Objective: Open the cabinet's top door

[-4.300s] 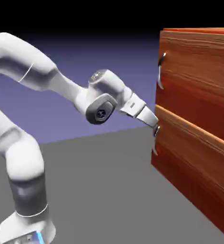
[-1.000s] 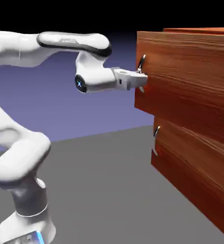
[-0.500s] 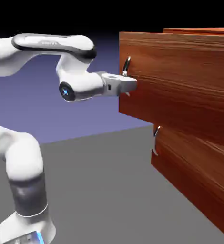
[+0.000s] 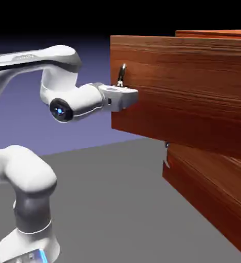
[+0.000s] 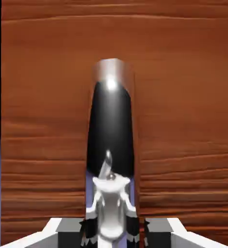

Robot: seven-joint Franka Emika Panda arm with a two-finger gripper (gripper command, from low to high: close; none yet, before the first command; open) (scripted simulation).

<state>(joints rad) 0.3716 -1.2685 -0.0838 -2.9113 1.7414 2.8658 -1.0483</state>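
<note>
Farther out slides the top door (image 4: 184,92), tool (image 4: 123,97) clamped on its handle (image 4: 121,75).

Both pictures are rendered and sharp, with no motion blur and no bending at the edges. In the exterior view the light is soft and even. The backdrop (image 4: 92,56) goes from black at the top to blue-violet lower down. My white arm (image 4: 35,177) is bright on its upper sides and grey below. The grey floor (image 4: 112,205) looks flat, without a clear cast shadow. In the hand view the wood of the top door (image 5: 184,97) is evenly lit and warm. Its metal handle (image 5: 111,121) is mostly dark, with a small white glare near its top.
</note>
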